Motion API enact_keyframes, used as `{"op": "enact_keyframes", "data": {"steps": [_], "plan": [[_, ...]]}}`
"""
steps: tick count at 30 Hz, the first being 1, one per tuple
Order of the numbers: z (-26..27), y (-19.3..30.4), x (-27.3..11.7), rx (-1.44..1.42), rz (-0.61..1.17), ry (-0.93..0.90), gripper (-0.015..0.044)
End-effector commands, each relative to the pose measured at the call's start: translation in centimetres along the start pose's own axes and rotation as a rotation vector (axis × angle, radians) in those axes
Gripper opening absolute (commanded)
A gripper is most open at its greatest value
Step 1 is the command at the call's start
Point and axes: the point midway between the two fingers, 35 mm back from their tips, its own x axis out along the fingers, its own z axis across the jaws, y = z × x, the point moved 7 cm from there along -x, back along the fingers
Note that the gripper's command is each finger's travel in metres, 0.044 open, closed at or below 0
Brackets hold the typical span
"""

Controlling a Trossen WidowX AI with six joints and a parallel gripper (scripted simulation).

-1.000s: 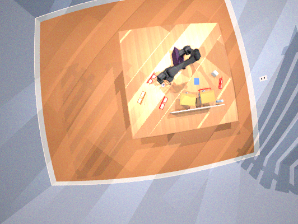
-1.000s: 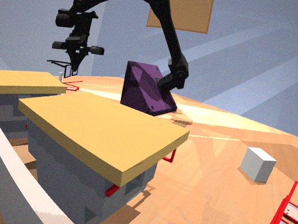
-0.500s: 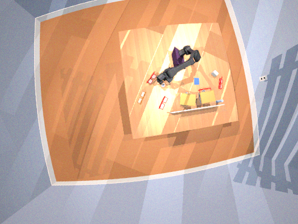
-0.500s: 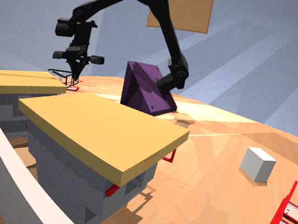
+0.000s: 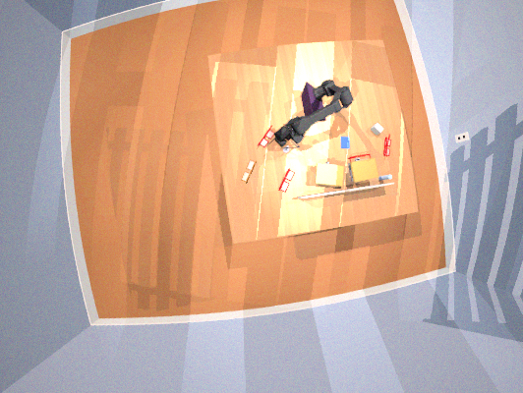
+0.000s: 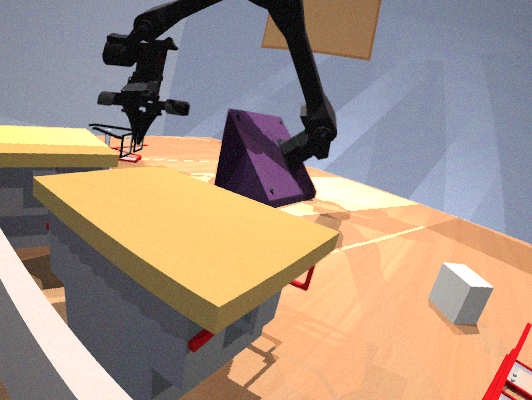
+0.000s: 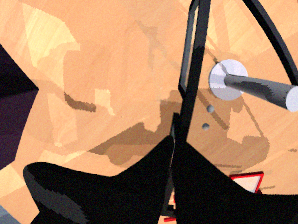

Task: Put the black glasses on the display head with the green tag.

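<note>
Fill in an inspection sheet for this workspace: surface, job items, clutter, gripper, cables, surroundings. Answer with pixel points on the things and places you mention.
Surface: wooden table (image 5: pixel 246 216), streaked with light and shadow.
Job items: black glasses (image 6: pixel 122 143) (image 7: pixel 192 75), held off the table; two display heads with yellow tops, one (image 5: pixel 329 175) beside the other (image 5: pixel 364 170) (image 6: pixel 185 225); green tag not visible.
Clutter: several red-framed glasses, a brown-framed pair (image 5: pixel 249 171), white block (image 5: pixel 377 129) (image 6: pixel 460 292), blue piece (image 5: pixel 345 142), small post on a round foot (image 7: pixel 260 88).
Gripper: closed on the black glasses (image 5: pixel 281 141) (image 6: pixel 139 142) (image 7: pixel 175 140).
Cables: nothing seen.
Surroundings: purple wedge (image 5: pixel 310 100) (image 6: pixel 255 155) (image 7: pixel 15 107) at the arm's base; long white panel (image 5: pixel 344 191) (image 6: pixel 45 330) beside the heads; blue-grey walls; wall outlet (image 5: pixel 462 137).
</note>
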Motion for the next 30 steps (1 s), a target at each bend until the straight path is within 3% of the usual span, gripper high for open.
{"op": "enact_keyframes", "data": {"steps": [1, 30], "plan": [[0.2, 0.2, -0.2, -0.002, 0.004, 0.005, 0.0], [1.4, 1.9, -0.2, -0.001, 0.006, 0.005, 0.0]]}}
